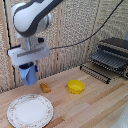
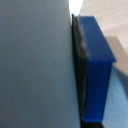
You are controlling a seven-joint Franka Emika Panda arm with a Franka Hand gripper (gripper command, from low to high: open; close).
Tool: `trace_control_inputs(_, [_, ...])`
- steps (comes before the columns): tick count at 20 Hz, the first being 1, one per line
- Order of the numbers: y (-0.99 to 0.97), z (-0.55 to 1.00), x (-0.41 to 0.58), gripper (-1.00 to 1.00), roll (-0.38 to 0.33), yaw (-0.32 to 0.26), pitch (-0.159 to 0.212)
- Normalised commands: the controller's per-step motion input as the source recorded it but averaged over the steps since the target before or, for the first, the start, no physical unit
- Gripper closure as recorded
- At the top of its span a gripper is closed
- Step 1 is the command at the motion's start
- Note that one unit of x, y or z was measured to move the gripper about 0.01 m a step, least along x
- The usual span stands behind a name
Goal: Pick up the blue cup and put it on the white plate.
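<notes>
Exterior view. Gripper [image 1: 30, 66]: white block on the arm, upper left of frame, jaws pinching the cobalt cup [image 1: 30, 75]. Cup: blue, tilted, held clear of the wooden table [image 1: 100, 102], hanging at left of frame above and slightly beyond the alabaster dining ware [image 1: 29, 110]. Plate: white, patterned rim, lower left of frame, flat on the table. Small brown block [image 1: 45, 87]: left of centre, on the table. Yellow bowl [image 1: 76, 86]: centre, beside the block but apart. Dark wire rack appliance [image 1: 111, 59]: right of frame.

Wrist view. Large grey surface fills most of frame, too close to identify. Blue fingertip [image 2: 98, 70] with dark pad pressed against it. Wood visible at a corner.
</notes>
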Motion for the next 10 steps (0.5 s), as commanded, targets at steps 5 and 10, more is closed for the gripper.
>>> trace_control_inputs(5, [0.22,-0.44,-0.042,1.0,0.0,0.075,0.0])
trace_control_inputs(10, [0.15,-0.46,0.0,1.0,-0.014,0.084,-0.001])
